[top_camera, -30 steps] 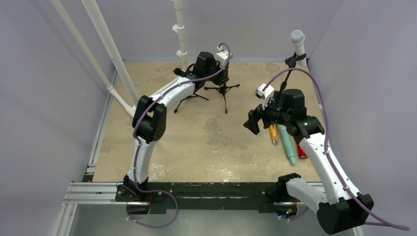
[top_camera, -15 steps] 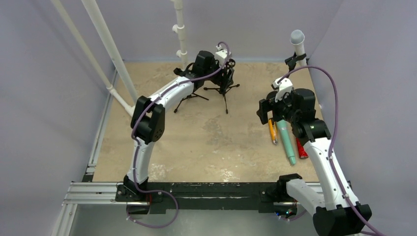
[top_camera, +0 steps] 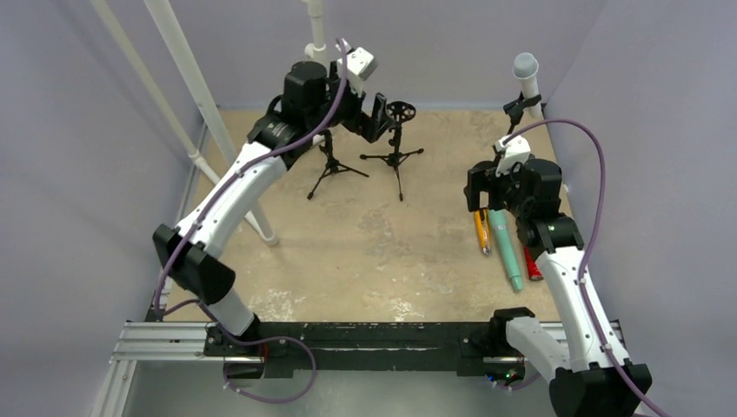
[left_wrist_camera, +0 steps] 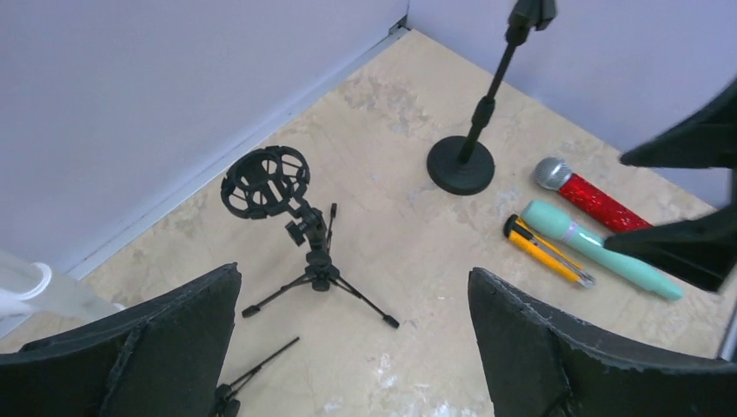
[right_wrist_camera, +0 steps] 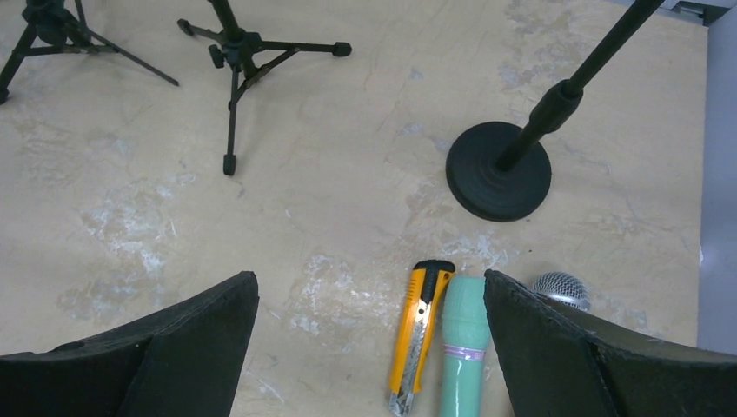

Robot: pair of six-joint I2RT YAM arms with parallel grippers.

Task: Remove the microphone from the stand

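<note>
Your left gripper [top_camera: 377, 118] hung high over the back middle of the table [top_camera: 382, 261], jaws spread wide and gripping nothing. Your right gripper [right_wrist_camera: 369, 280] was likewise released and empty, poised above the mint microphone [top_camera: 506, 248]. That microphone lay flat on the table at the right, between an orange utility knife [top_camera: 481, 233] and a red microphone [top_camera: 533, 266], well apart from the shock-mount tripod [top_camera: 398, 130].

Only the overhead view showed you a grey-headed microphone [top_camera: 525, 65] clipped atop the round-base stand [left_wrist_camera: 461, 165]; both wrist views cut that stand off short of it. The left wrist view gave you the red microphone's head and part of its body, where the right wrist view caught just its mesh head. A second tripod [top_camera: 330, 163] stood just beside the first.
</note>
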